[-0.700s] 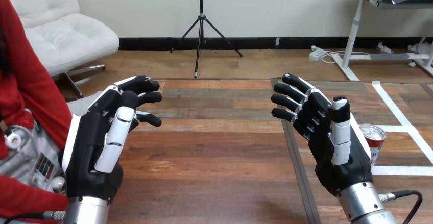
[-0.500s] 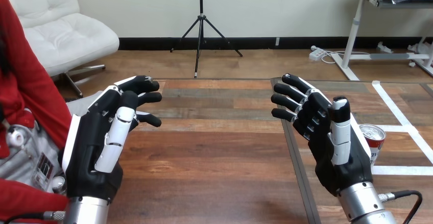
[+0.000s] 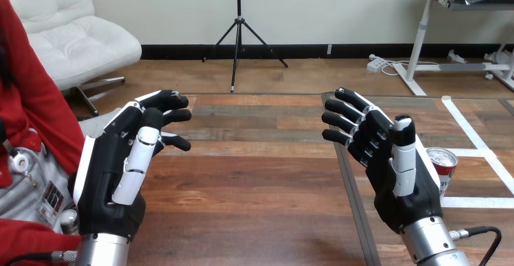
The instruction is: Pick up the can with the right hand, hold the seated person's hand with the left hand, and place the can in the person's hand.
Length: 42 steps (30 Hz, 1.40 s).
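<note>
Table (image 3: pixel 260 181) of brown wooden planks spreads before the robot, with a dark seam (image 3: pixel 353 193) running from its far edge toward its near edge, right of the middle. At the table's left side sits a person, whose red sleeve (image 3: pixel 33 108) shows beside the left edge and again at the near left corner.

The left hand (image 3: pixel 115 169) is raised over the left part of the table, near the person but apart from the sleeve. Its back is turned outward, its fingers are half bent, pointing inward to the right, and it holds nothing. The right hand (image 3: pixel 394 169) is raised over the right part of the table, just right of the seam, palm facing inward. Its fingers are spread and nearly straight, its thumb is upright and it grips nothing.

The can (image 3: pixel 444 166) stands upright on the table near the right edge, just beyond the outer side of the right hand, which hides part of it. No finger is curled round it, and whether the hand touches it cannot be told. White tape lines (image 3: pixel 479 202) mark the tabletop around the can
</note>
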Each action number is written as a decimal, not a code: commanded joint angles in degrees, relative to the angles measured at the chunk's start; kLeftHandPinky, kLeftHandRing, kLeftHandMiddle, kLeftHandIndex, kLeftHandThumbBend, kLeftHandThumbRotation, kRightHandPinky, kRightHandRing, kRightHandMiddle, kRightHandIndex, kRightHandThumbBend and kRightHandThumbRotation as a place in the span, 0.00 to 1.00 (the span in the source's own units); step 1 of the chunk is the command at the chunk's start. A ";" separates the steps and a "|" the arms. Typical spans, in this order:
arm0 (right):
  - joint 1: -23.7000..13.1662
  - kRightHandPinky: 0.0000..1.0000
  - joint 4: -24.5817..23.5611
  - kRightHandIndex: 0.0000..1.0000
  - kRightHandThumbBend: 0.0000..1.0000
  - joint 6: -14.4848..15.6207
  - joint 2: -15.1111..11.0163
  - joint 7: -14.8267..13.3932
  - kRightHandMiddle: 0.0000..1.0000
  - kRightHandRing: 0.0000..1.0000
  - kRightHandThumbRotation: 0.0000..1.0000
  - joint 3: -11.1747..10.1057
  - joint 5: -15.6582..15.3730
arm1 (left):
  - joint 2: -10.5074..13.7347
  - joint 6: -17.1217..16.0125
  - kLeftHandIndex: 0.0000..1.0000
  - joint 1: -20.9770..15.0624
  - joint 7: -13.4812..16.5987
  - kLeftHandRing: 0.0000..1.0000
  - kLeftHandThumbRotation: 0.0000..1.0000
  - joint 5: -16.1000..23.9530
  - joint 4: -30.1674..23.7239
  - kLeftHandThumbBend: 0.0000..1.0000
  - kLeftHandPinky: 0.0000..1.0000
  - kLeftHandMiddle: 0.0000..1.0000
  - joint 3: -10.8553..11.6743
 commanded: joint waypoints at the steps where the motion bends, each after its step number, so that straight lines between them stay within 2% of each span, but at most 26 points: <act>1: -2.92 0.78 -1.50 0.85 0.93 0.15 -0.63 0.68 0.84 0.84 1.00 -0.37 0.05 | -0.37 0.15 0.65 -2.80 0.11 0.69 0.73 0.45 -3.10 0.59 0.45 0.70 0.09; 8: -6.46 0.79 3.83 0.86 0.95 0.44 -1.29 1.01 0.85 0.85 1.00 -0.77 -1.03 | -0.41 0.06 0.65 -3.01 0.09 0.69 0.73 0.40 -2.73 0.57 0.46 0.70 0.04; 15: -11.95 0.80 12.92 0.88 0.97 -0.36 -2.82 -1.63 0.87 0.86 1.00 -1.26 -5.57 | -0.34 -0.44 0.65 -3.18 -0.43 0.68 0.73 0.37 -2.14 0.54 0.45 0.70 -0.18; 21: -16.37 0.81 20.35 0.89 0.96 -1.32 -4.02 -3.28 0.88 0.87 1.00 -1.62 -8.25 | -0.25 -0.51 0.65 -3.20 -0.42 0.68 0.73 0.79 -2.18 0.52 0.45 0.70 -0.32; 30: -21.54 0.82 28.08 0.90 0.94 -1.87 -5.16 -3.56 0.88 0.88 1.00 -2.56 -8.36 | -0.10 -0.20 0.64 -3.05 -0.57 0.68 0.71 0.44 -2.43 0.55 0.45 0.70 -0.23; 42: -26.73 0.87 31.91 0.91 0.93 -1.66 -6.66 -4.54 0.88 0.89 1.00 -4.34 -7.33 | 0.25 -0.69 0.64 -3.27 -0.82 0.68 0.69 0.32 -1.85 0.54 0.46 0.70 0.18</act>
